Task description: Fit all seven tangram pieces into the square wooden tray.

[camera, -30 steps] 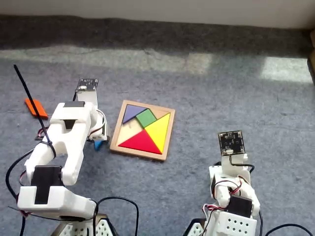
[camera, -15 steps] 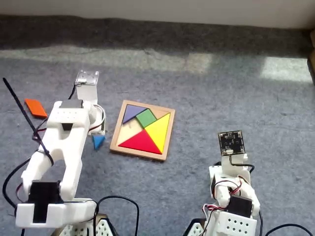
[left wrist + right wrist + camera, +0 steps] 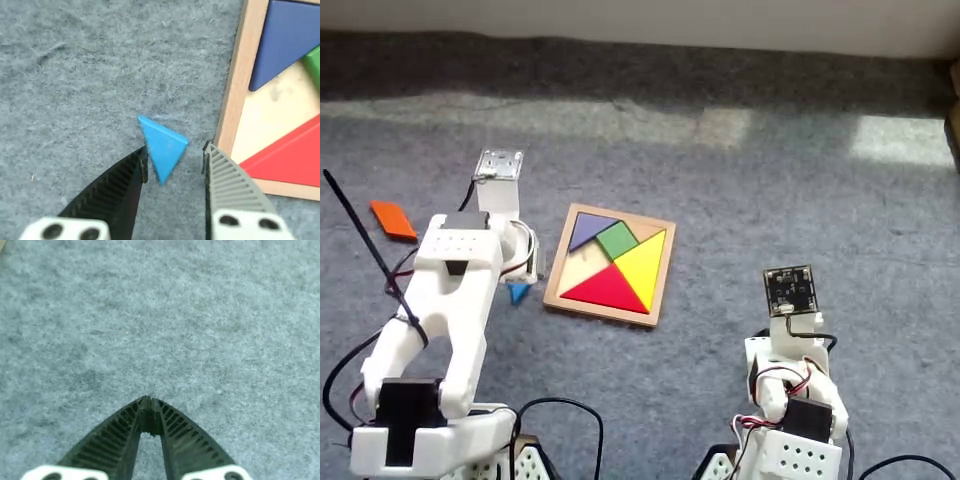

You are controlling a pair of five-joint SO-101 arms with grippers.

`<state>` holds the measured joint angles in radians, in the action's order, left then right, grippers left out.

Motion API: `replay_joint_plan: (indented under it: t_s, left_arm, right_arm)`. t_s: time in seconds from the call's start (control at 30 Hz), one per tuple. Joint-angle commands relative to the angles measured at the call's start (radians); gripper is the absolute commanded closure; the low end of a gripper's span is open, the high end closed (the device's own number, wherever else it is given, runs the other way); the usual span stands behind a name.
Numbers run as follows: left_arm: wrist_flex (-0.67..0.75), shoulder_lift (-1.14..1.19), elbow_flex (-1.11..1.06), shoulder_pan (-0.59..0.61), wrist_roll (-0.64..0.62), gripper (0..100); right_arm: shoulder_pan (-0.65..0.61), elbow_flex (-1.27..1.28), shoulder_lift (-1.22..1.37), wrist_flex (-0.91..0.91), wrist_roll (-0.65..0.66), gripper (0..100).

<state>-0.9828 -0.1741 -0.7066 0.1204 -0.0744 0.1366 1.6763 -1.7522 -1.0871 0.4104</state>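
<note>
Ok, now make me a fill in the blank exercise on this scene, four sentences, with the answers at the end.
1. The left gripper is ____, with the blue triangle between its fingers.
2. The right gripper is ____ above bare carpet.
3. The wooden tray holds ____ pieces.
4. The orange piece lies on the carpet, ____ the tray.

Missing words: open; shut; four; outside.
</note>
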Motion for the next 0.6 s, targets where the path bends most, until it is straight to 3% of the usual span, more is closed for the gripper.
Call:
replay_joint_plan:
  t_s: [0.0,0.33,0.57]
  left_arm:
    - [0.058,-0.038,-0.031,0.027,0.002,78]
    - [0.087,0.077,-0.01,0.031,0.003,78]
    - [0.014,0.219,0.131,0.035,0.005,81]
  right_arm:
    - [0.015,0.065,-0.013,-0.007,-0.002,99.3]
    - [0.015,0.065,-0.013,-0.007,-0.002,99.3]
    - [0.015,0.065,-0.013,-0.007,-0.002,99.3]
